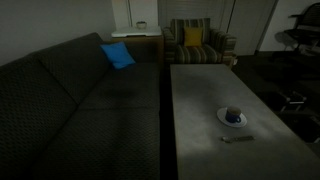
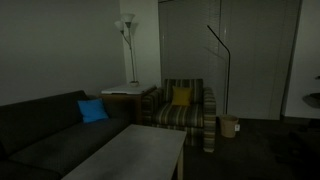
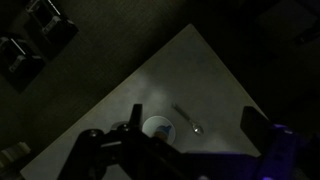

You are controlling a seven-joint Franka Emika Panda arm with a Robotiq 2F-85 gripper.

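Dim living-room scene, wrist view and both exterior views. The end effector (image 3: 193,118) hangs above a pale grey rectangular surface (image 3: 200,70), its two dark fingers (image 3: 136,112) spread wide with nothing between them. It grips nothing and touches nothing.

Below it, close to the finger on the picture's left, lies a small round white plate (image 3: 166,122). The body of the end effector partly hides it in the wrist view. An exterior view shows the same plate (image 1: 223,119) carrying a small dark blue cup. A slender pale utensil (image 3: 188,121), probably a spoon, lies flat on the surface just beside the plate and apart from it. It falls roughly under the gap between the fingers. In an exterior view the utensil (image 1: 237,138) is nearer the camera than the plate. The arm itself does not show in either exterior view.

Judged from this pose, the step in hand is an approach from above, before any contact. Grasping the utensil would call for turning the fingers across its thin shaft and lowering almost to the surface. Because it lies flat, there is little margin.

Surroundings: a long dark fabric sofa (image 1: 70,90) with a bright blue square cushion (image 1: 117,55), and a striped armchair (image 1: 195,48).
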